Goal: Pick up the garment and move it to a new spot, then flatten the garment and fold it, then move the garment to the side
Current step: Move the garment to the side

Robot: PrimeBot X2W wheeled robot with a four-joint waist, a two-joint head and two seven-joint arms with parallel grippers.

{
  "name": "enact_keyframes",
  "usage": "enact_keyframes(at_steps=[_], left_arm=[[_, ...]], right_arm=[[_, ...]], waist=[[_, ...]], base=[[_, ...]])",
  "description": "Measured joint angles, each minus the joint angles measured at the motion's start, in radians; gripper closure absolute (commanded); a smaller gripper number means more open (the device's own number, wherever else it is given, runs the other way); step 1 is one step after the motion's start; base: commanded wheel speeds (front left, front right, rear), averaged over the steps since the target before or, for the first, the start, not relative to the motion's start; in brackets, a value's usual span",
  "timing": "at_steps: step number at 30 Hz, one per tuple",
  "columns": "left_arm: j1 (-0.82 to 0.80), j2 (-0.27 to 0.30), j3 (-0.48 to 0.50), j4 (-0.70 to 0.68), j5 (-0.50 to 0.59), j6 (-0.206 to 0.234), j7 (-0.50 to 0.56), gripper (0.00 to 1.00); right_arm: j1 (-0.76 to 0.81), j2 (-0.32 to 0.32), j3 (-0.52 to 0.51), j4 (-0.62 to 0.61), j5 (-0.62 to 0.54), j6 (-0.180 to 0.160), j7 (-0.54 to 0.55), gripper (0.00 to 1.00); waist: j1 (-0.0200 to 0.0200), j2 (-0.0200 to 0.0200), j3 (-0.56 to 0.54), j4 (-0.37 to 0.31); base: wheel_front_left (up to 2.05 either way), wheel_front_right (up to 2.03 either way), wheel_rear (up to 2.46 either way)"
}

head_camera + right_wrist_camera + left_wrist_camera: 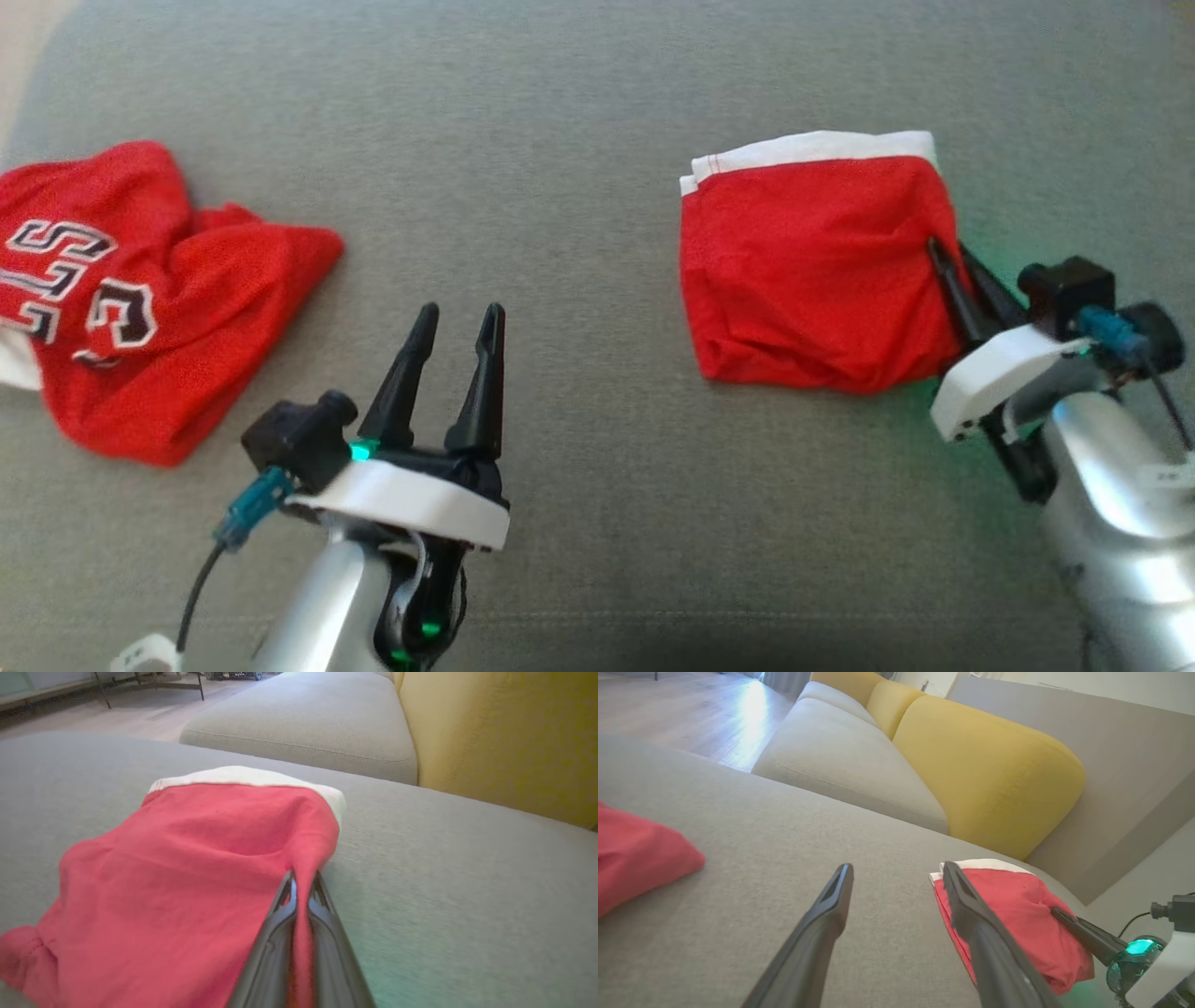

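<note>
Nearest, the left gripper hovers with fingers spread wide and nothing between them, idle above the grey seat cushion, probably because this step needs one arm. Further right, the right gripper is pinched tight on the right-hand edge of the folded red garment, which lies flat on the cushion, white band at its far side; an edge grip suits sliding it aside without undoing the fold. A crumpled red jersey lies well apart at the left; yellow back cushions stand beyond.

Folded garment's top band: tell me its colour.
The band is white; the head view shows it best.
</note>
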Motion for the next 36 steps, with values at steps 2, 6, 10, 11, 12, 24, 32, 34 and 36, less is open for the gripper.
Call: enact_keyframes(at_steps=[2,6,10,11,12,24,32,34,36], left_arm=[[-0.019,0.0,-0.002,-0.002,0.004,0.0,0.0,0.0],[-0.059,-0.001,-0.014,-0.001,0.021,-0.006,0.0,0.0],[-0.149,-0.002,-0.033,0.014,0.036,-0.01,0.0,0.0],[-0.169,-0.002,-0.036,0.018,0.041,-0.01,0.0,0.0],[-0.189,-0.002,-0.042,0.021,0.047,-0.011,0.0,0.0],[-0.432,-0.003,-0.141,0.052,0.064,-0.024,-0.007,0.0],[-0.455,-0.003,-0.174,0.054,0.05,-0.007,-0.007,0.0],[-0.454,-0.003,-0.174,0.055,0.05,-0.007,-0.007,0.0],[-0.454,-0.003,-0.172,0.056,0.05,-0.007,-0.007,0.0]], right_arm=[[-0.018,-0.038,0.023,-0.001,-0.013,0.0,0.001,1.0],[-0.059,-0.105,0.046,-0.002,-0.009,0.0,0.016,1.0],[-0.139,-0.225,0.053,0.007,0.028,0.0,0.047,1.0],[-0.154,-0.246,0.053,0.011,0.036,0.0,0.051,1.0],[-0.17,-0.262,0.052,0.016,0.046,0.0,0.056,1.0],[-0.326,-0.318,-0.034,0.093,0.094,0.0,0.076,1.0],[-0.357,-0.3,-0.074,0.137,0.056,0.0,0.052,1.0],[-0.365,-0.299,-0.078,0.148,0.036,0.0,0.045,1.0],[-0.371,-0.298,-0.085,0.153,0.023,0.0,0.04,1.0]], waist=[[0.0,0.0,0.008,-0.022],[0.0,0.0,0.028,-0.055],[0.0001,0.0,0.075,-0.103],[0.0001,0.0,0.086,-0.111],[0.0,0.0,0.097,-0.119],[0.0002,0.0,0.243,-0.196],[0.0,0.0,0.281,-0.212],[0.0,0.0,0.282,-0.212],[0.0,0.0,0.282,-0.212]], base=[[0.0,0.0,0.0],[0.0,0.0,0.0],[0.0,0.0,0.0],[0.0,0.0,0.0],[0.0,0.0,0.0],[0.0,0.0,0.0],[0.0,0.0,0.0],[0.0,0.0,0.0],[0.0,0.0,0.0]])
